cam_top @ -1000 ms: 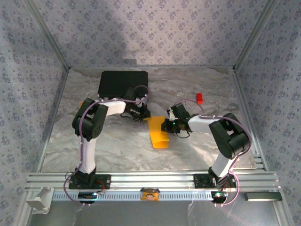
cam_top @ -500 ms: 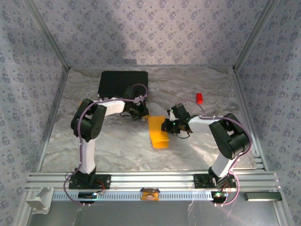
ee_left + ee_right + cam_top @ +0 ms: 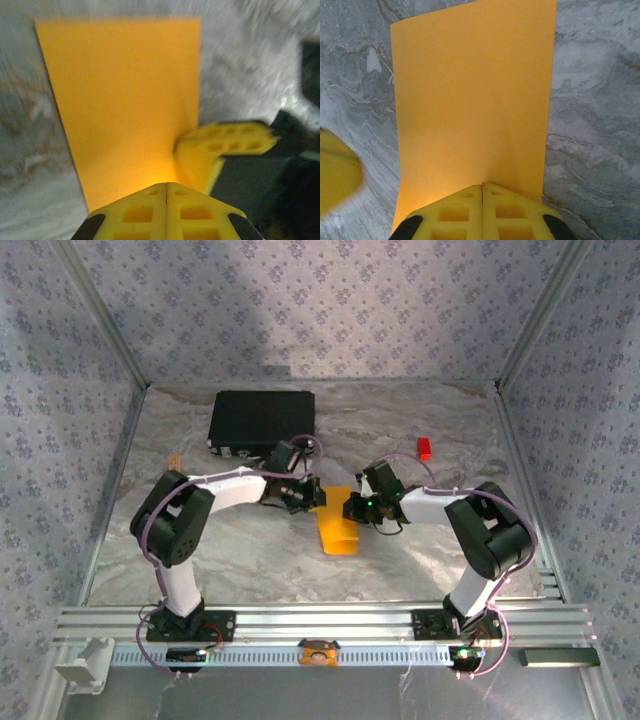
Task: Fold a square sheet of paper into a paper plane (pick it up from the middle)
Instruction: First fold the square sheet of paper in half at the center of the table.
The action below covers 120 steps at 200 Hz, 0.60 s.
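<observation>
We see the paper sheet (image 3: 338, 527) approx mid-table (image 3: 250, 560). It shows as a narrow orange-yellow rectangle, so it looks folded in half, w/ its long axis running front to back. Its near end rests on the marbled grey top and looks a bit curled; its far end sits btw the two grippers. L gripper (image 3: 306, 497) reaches in from the left to the sheet's far-left corner. R gripper (image 3: 352, 508) reaches in from the right to its right edge. The two heads are near each other but apart.

In the L wrist view, we see the yellow fingers (image 3: 145, 212) pressed together w/ no gap at the seam. The tips are above the sheet's left edge, and L isn't holding the paper. The sheet spreads away from the tips, and R gripper's yellow fingers (image 3: 225, 142) meet its right edge.

In the R wrist view, the jaws are tight together and the sheet comes out at the tips, pinched. The sheet bows slightly, w/ its left edge curved. The yellow blur at lower left we can't ID for sure.

The black case (image 3: 262, 420) sits at the far left of the table, well apart from the sheet. The small red block (image 3: 424, 448) sits far right, on its own.
</observation>
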Available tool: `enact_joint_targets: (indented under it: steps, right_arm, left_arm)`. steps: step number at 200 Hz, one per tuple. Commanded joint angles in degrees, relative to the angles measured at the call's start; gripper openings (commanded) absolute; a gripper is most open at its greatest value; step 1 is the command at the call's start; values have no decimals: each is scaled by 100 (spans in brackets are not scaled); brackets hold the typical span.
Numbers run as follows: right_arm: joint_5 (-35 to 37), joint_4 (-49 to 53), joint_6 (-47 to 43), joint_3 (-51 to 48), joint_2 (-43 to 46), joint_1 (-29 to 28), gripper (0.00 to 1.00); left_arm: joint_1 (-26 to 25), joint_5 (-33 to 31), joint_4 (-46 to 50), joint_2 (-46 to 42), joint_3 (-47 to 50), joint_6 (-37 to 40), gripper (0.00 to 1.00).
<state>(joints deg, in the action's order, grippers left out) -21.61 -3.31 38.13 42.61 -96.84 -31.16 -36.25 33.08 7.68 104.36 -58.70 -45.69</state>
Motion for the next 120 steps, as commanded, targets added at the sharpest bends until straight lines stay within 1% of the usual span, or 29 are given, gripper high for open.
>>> enact_joint_targets:
  steps: [1,11,25,62,120]
  right_arm:
    - [595,813,23,-272,-139,-3,0]
    - [620,845,2,-271,-114,-6,0]
    - [627,841,1,-298,-94,-13,0]
    - [631,794,15,-333,-105,-5,0]
    - [597,695,63,-386,-197,-34,0]
  left_arm:
    - [-99,479,-421,-151,195,-277,4]
    - [-119,471,-421,-161,246,-275,4]
    - [-118,519,-657,-161,403,-404,4]
    - [-119,625,-736,32,439,-326,6]
    - [-110,513,-587,378,565,-4,6]
